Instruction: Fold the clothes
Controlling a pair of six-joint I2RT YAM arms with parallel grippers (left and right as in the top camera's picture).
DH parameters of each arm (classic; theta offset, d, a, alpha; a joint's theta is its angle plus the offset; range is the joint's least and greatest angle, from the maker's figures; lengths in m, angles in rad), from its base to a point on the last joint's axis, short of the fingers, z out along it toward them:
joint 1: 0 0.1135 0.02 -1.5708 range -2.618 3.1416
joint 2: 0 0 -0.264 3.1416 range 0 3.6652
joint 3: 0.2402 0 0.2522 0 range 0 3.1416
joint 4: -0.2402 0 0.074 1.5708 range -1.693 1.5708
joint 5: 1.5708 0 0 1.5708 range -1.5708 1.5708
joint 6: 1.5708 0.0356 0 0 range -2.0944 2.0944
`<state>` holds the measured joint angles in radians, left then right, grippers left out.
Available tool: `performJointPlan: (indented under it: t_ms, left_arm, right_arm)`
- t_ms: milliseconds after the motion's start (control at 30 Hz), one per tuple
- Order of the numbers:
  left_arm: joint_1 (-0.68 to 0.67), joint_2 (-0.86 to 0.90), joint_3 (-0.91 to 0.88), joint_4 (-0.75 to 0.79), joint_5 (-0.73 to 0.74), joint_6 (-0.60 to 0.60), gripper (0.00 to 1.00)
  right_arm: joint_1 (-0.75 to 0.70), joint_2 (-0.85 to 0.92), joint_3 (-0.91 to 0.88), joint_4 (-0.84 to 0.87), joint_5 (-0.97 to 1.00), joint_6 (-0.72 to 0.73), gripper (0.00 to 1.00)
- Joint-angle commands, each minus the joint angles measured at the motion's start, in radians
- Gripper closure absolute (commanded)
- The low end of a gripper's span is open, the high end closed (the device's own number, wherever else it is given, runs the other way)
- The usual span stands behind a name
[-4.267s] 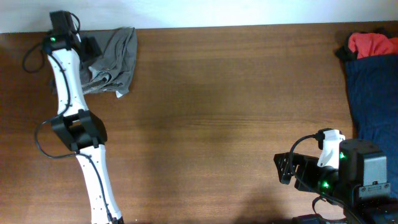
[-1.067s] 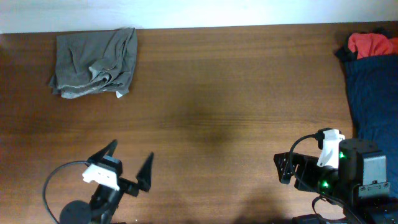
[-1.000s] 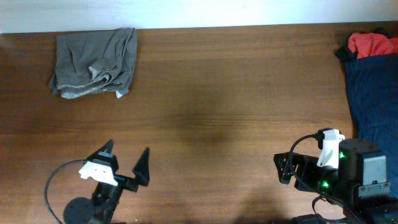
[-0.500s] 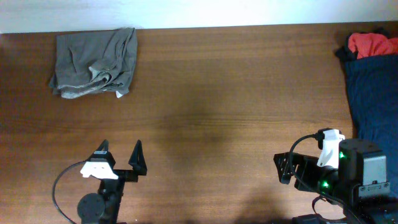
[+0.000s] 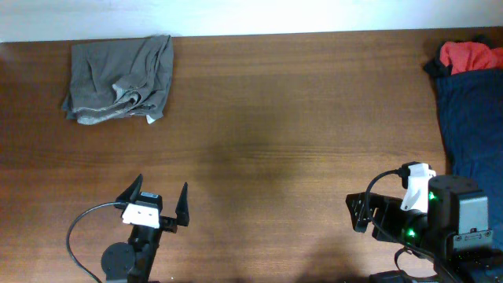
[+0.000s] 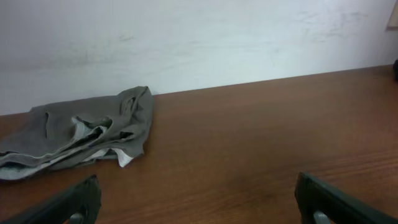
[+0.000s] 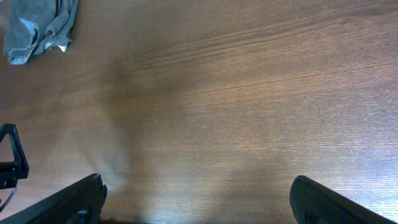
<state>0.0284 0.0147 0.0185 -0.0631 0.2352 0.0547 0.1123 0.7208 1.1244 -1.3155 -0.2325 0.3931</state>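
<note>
**Setting: a robotics lab bench.** You face a wood-grain table (image 5: pixel 299 118) set against a plain white wall (image 6: pixel 199 37) that is faintly scuffed. The brown grain runs from left to right under even indoor light. Two arms stand at your near edge. The left arm (image 5: pixel 130 255) sits on a round black base with a looped cable (image 5: pixel 75 232). The right arm (image 5: pixel 452 216) is a grey-and-black housing with lit green lamps (image 5: pixel 407 234). Clothes lie at the table's margins: a crumpled grey garment (image 5: pixel 118 79) at the far left corner, and a navy one (image 5: pixel 471 126) and a red one (image 5: pixel 469 55) at the right edge.
</note>
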Motion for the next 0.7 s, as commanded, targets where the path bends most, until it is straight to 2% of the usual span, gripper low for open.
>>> performJointPlan:
  t_ms: [0, 67, 233, 667]
  left_arm:
    - [0.002, -0.010, -0.009, 0.003, 0.000, 0.050, 0.01]
    - [0.002, -0.010, -0.009, 0.003, -0.013, 0.080, 0.01]
    - [0.002, -0.010, -0.009, -0.012, -0.174, 0.082, 0.01]
    - [0.002, -0.009, -0.009, -0.012, -0.176, 0.082, 0.01]
  right_arm:
    - [0.006, -0.001, -0.002, 0.002, 0.009, 0.008, 0.01]
    - [0.006, -0.001, -0.002, 0.002, 0.009, 0.008, 0.01]
    - [0.006, -0.001, -0.002, 0.002, 0.009, 0.008, 0.01]
    - [0.006, -0.001, -0.002, 0.002, 0.009, 0.008, 0.01]
